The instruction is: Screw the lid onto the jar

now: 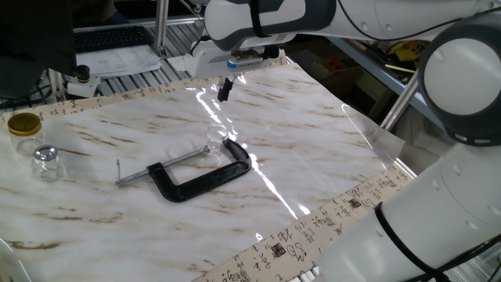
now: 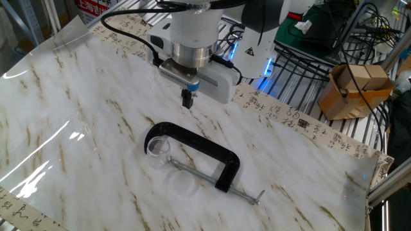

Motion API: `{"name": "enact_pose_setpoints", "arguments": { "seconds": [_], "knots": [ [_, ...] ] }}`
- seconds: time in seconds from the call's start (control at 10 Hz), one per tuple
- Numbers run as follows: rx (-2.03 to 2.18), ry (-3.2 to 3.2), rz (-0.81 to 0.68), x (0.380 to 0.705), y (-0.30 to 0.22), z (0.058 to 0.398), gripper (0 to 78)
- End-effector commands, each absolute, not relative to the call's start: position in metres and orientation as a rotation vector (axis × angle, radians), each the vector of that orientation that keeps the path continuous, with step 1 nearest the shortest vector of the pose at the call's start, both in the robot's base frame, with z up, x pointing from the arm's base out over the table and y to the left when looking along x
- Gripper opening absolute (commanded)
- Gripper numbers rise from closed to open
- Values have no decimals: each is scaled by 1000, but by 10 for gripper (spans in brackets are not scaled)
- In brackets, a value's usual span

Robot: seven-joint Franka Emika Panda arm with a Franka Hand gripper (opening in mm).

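Gripper [image 2: 187, 101] above the table, fingers pressed together, holding nothing. Jar [image 2: 158, 151] sits inside the black C-clamp [image 2: 199, 152] (against its curved end); lid [image 2: 183, 185] just beside the screw.

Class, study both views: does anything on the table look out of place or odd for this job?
Yes. A black C-clamp lies around the jar, its screw rod beside the lid. It crowds both parts. The gripper hovers above, holding nothing. Nothing looks spilled or broken.

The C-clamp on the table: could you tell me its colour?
The C-clamp is black with a silvery screw, clearest in the other fixed view.
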State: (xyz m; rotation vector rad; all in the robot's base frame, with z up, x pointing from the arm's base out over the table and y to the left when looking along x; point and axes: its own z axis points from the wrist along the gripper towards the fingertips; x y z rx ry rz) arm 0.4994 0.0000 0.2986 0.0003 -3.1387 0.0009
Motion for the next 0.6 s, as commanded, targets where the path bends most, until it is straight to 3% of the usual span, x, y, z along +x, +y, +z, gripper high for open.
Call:
{"name": "enact_pose_setpoints", "arguments": {
  "seconds": [0.1, 0.2, 0.6],
  "knots": [
    [-310, -3084, -202, 499, 0, 299, 0],
    [-310, -3088, -138, 499, 0, 299, 0],
    [-339, -3079, -137, 499, 0, 299, 0]
  ]
}}
